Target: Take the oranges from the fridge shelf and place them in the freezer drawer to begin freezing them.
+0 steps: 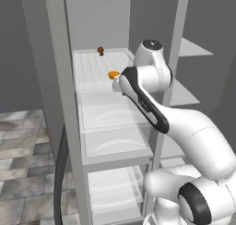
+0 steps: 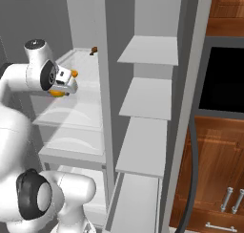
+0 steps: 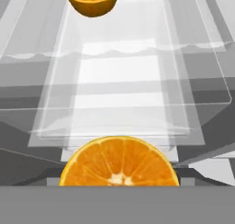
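The gripper (image 2: pixel 64 86) seems to pinch one bright-orange rounded half orange (image 3: pixel 119 162), though its jaws are hidden; light, slick-skinned, best held across the rind.

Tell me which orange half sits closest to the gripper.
The cut-face orange half at the bottom of the hand view, right at the hand. The other orange half lies farther along the fridge shelf.

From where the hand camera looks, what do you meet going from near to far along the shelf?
Near orange half, cut face showing, right at the bottom of the view → the ribbed fridge shelf with its translucent rim → the second orange half at the far end, partly cut off by the top edge.
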